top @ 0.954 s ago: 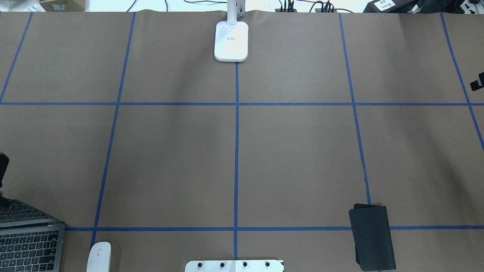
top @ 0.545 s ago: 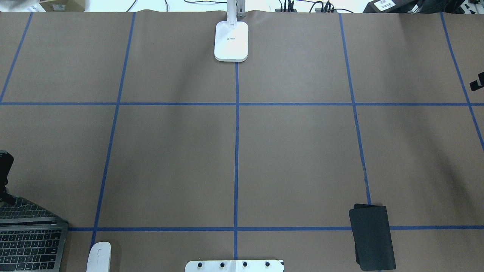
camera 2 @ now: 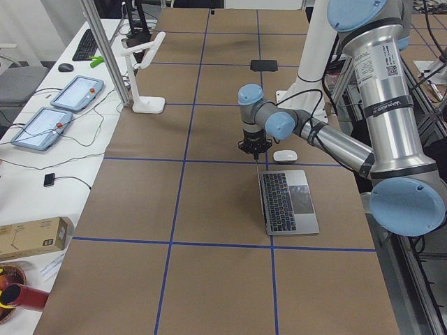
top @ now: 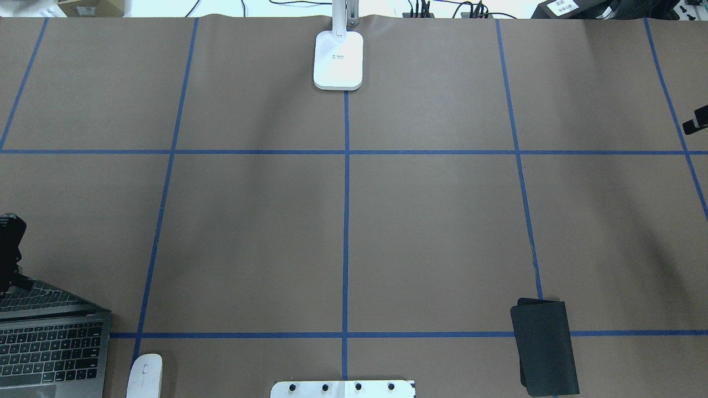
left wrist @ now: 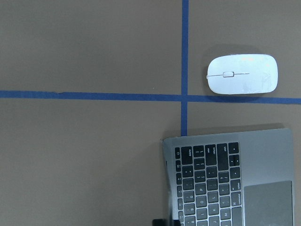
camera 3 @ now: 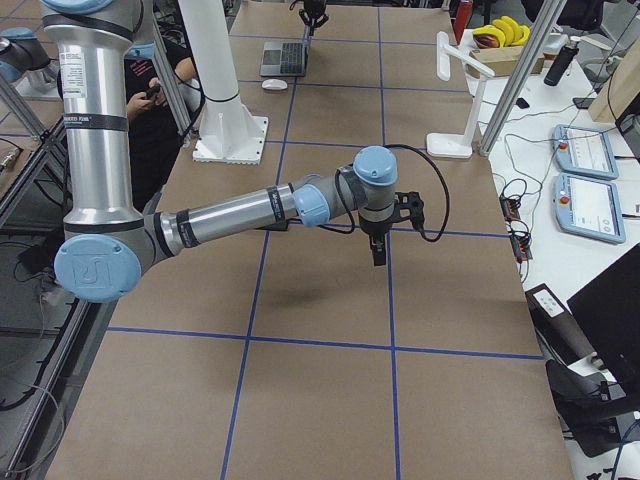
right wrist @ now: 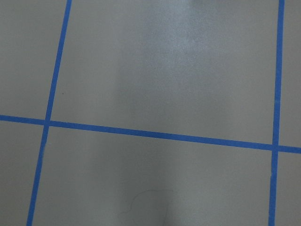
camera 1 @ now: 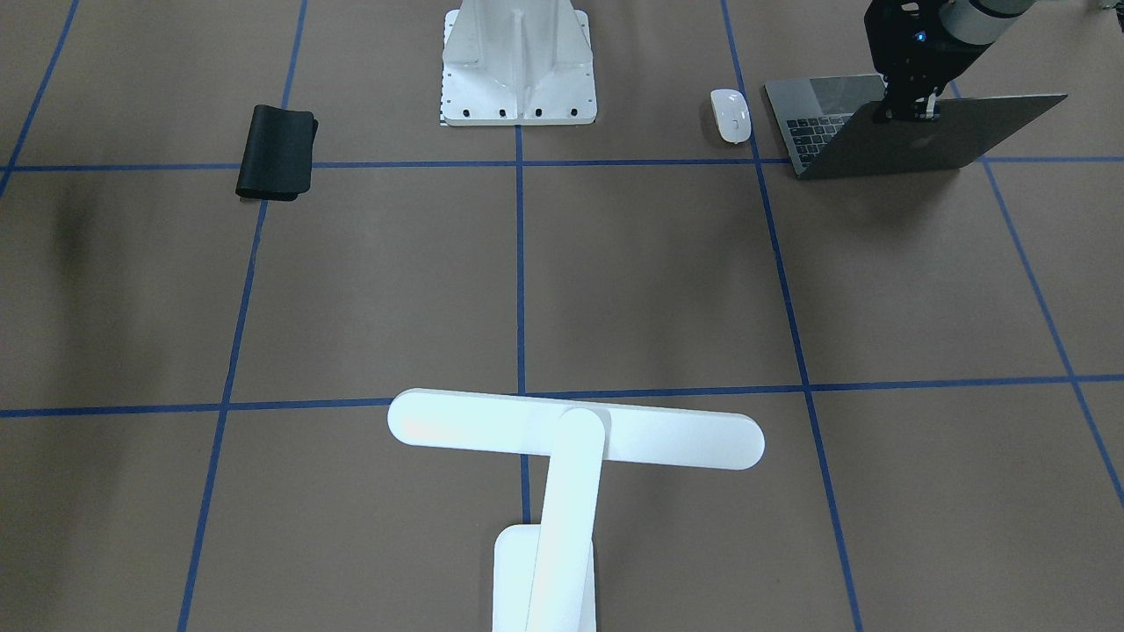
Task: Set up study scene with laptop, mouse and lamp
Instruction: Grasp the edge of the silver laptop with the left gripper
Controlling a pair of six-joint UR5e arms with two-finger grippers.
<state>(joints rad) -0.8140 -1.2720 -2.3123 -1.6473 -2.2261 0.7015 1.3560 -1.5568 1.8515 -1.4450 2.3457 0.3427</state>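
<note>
The dark-grey laptop (top: 52,348) stands open at the table's near left corner, its lid (camera 1: 931,140) with the logo facing away from the robot. My left gripper (camera 1: 910,109) is shut on the lid's top edge; it also shows in the overhead view (top: 10,260). The white mouse (top: 145,376) lies just right of the laptop, apart from it, and shows in the left wrist view (left wrist: 242,74). The white lamp (camera 1: 575,428) stands at the far middle edge, base (top: 338,59) on the centre line. My right gripper (camera 3: 377,250) hangs over bare table at the right; I cannot tell its state.
A flat black mat (top: 545,346) lies at the near right. The white bolted pedestal (camera 1: 518,66) stands at the near middle edge. Blue tape lines divide the brown table (top: 431,232) into squares. Tablets and cables lie beyond the far edge.
The laptop and my left gripper have slid to the right in the overhead view, toward the mouse. The mouse, lamp and mat have not moved.
</note>
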